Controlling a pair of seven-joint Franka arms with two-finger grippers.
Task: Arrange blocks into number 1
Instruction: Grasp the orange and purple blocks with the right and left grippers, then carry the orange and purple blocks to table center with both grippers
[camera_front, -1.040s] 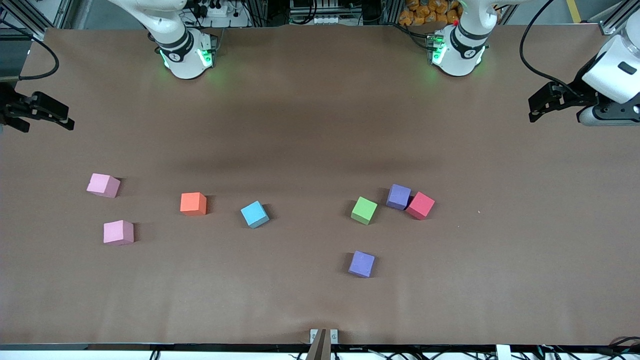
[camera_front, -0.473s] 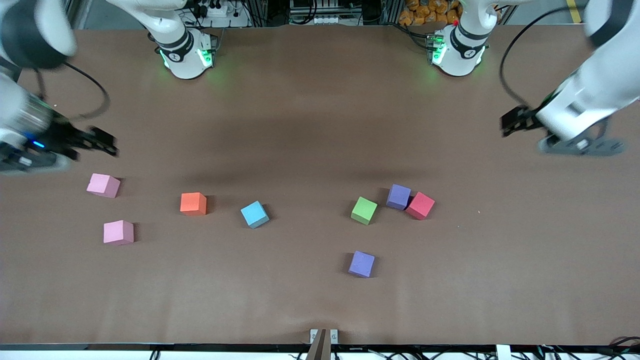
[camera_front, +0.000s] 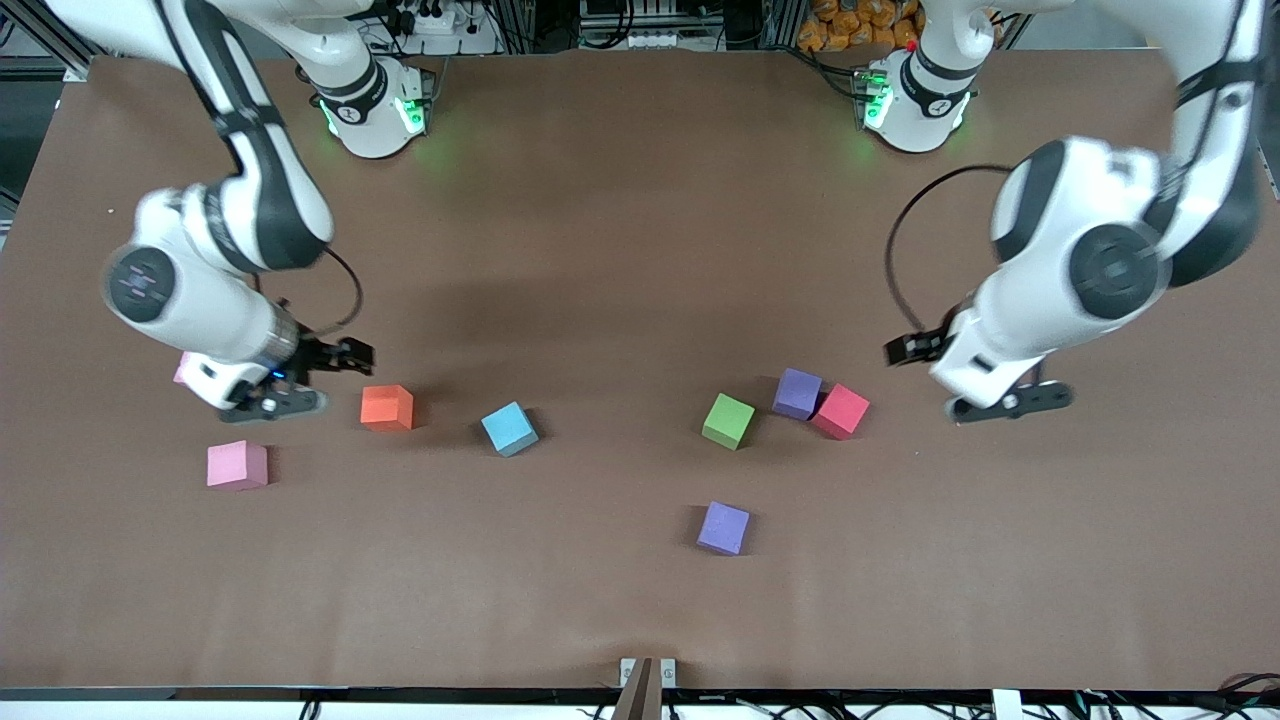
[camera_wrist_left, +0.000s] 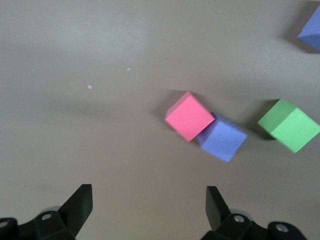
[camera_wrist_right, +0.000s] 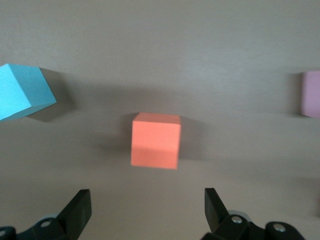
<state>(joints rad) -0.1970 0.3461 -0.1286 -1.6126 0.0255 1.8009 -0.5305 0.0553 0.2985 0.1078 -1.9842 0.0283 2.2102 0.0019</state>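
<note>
Foam cubes lie scattered on the brown table. Toward the right arm's end are a pink block (camera_front: 237, 465), an orange block (camera_front: 387, 407) (camera_wrist_right: 155, 140) and a light blue block (camera_front: 509, 428) (camera_wrist_right: 22, 90). A second pink block (camera_front: 182, 368) is mostly hidden under the right arm. Toward the left arm's end are a green block (camera_front: 728, 420) (camera_wrist_left: 289, 125), and a purple block (camera_front: 797, 393) (camera_wrist_left: 221, 137) touching a red block (camera_front: 840, 411) (camera_wrist_left: 189, 115). Another purple block (camera_front: 723, 527) lies nearest the camera. My right gripper (camera_front: 345, 353) (camera_wrist_right: 147, 205) hovers open beside the orange block. My left gripper (camera_front: 902, 349) (camera_wrist_left: 148, 200) hangs open beside the red block.
The table (camera_front: 620, 230) is covered in brown paper. Both arm bases stand along its back edge. A small metal bracket (camera_front: 646, 672) sits at the front edge.
Both arms swung in from the table's ends and lowered. The right gripper now sits by the orange block, the left by the red one. No block has moved.
</note>
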